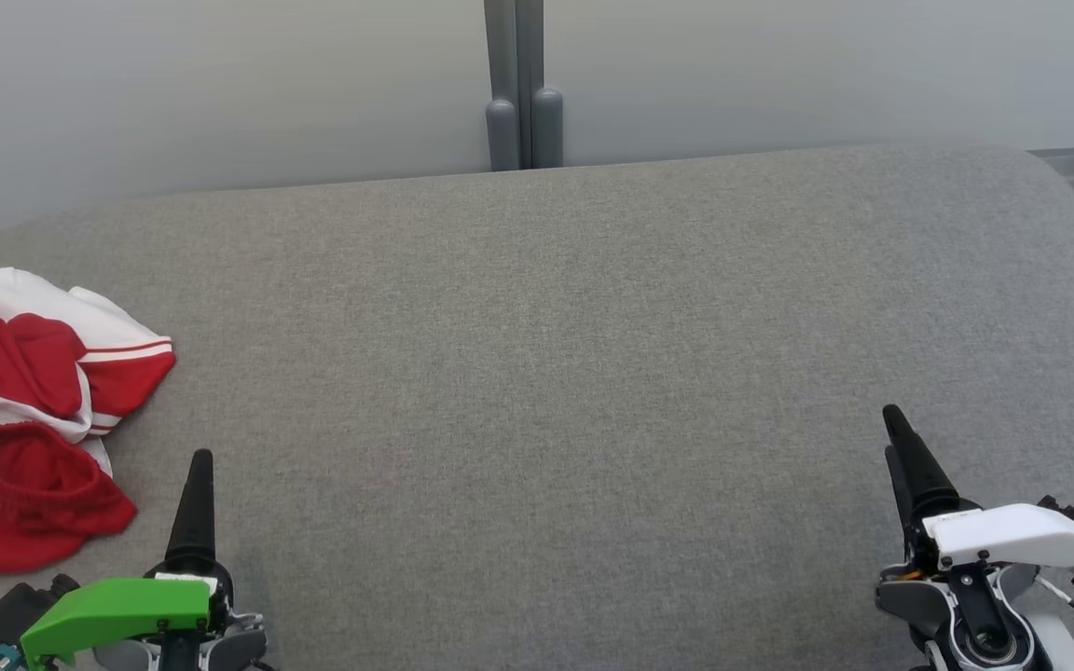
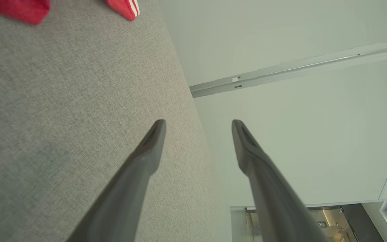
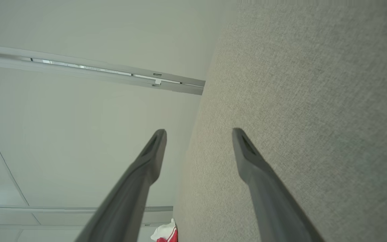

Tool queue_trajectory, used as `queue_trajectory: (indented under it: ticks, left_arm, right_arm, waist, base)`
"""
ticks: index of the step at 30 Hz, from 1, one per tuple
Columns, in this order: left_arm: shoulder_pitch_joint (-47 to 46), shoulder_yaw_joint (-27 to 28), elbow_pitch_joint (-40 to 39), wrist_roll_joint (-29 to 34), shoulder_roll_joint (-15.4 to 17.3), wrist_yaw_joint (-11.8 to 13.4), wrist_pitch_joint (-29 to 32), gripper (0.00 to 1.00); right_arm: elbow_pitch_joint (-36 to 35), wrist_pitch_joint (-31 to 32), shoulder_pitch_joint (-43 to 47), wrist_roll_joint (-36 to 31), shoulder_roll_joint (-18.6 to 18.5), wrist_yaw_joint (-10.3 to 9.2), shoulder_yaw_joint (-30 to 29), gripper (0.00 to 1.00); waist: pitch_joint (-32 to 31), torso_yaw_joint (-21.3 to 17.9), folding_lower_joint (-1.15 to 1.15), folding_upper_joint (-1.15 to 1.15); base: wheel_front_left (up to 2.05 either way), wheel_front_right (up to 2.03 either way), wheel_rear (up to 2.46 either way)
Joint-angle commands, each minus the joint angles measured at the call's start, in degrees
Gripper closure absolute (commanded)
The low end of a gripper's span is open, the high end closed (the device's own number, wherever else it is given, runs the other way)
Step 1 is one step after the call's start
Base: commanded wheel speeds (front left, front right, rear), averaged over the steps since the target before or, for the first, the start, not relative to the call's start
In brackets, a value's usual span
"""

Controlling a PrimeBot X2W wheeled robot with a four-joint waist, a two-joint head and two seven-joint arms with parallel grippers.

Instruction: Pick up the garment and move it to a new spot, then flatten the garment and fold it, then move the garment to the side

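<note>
The garment (image 1: 24,419), red with white panels and stripes, lies crumpled at the far left edge of the grey fabric-covered surface (image 1: 546,373). My left gripper (image 1: 199,466) stands at the lower left, just right of the garment and apart from it. In the left wrist view the left gripper (image 2: 198,122) is open and empty, with bits of the red garment (image 2: 22,10) at the top edge. My right gripper (image 1: 896,419) is at the lower right, far from the garment. The right wrist view shows the right gripper (image 3: 198,131) open and empty, and a scrap of the garment (image 3: 166,233) far off.
A pale wall runs behind the surface, with a grey double post (image 1: 523,93) at the back centre. The surface has rounded corners and drops off at its far edge (image 1: 537,168). Bare grey fabric stretches between the two grippers.
</note>
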Motion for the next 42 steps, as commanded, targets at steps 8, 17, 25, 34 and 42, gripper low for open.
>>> queue_trajectory:
  ticks: [8,17,25,34,42]
  left_arm:
    - [-2.3,-1.0,-0.5,14.0,0.4,-0.1,-2.7,0.00]
    - [-2.4,-2.1,0.7,26.0,0.7,0.5,-4.6,0.00]
    - [-2.4,-3.0,1.9,33.0,0.8,1.6,-6.0,0.00]
    - [-2.9,-4.4,3.1,40.3,1.1,2.8,-7.7,0.00]
    - [-3.2,-5.6,3.5,45.8,1.3,3.4,-9.1,0.00]
  right_arm:
    - [-0.8,-2.7,-2.5,-12.9,-0.6,0.02,1.3,0.00]
    - [0.7,-4.7,-3.1,-24.2,-0.7,0.02,3.0,0.00]
    - [1.3,-6.1,-3.2,-31.0,-0.8,0.03,3.9,0.00]
    - [1.6,-7.8,-3.7,-38.0,-0.9,0.03,5.0,0.00]
    - [1.6,-9.1,-4.2,-43.8,-1.0,0.03,5.2,0.00]
  waist:
    - [0.2,0.0,0.00,0.00]
    - [0.3,0.0,0.00,0.00]
    - [0.3,0.0,0.00,0.00]
    - [0.5,0.1,0.00,0.00]
    - [0.8,0.1,0.00,0.00]
  base:
    - [0.00,0.00,0.00]
    - [0.00,0.00,0.00]
    - [0.00,0.00,0.00]
    - [0.00,0.00,0.00]
    - [0.00,0.00,0.00]
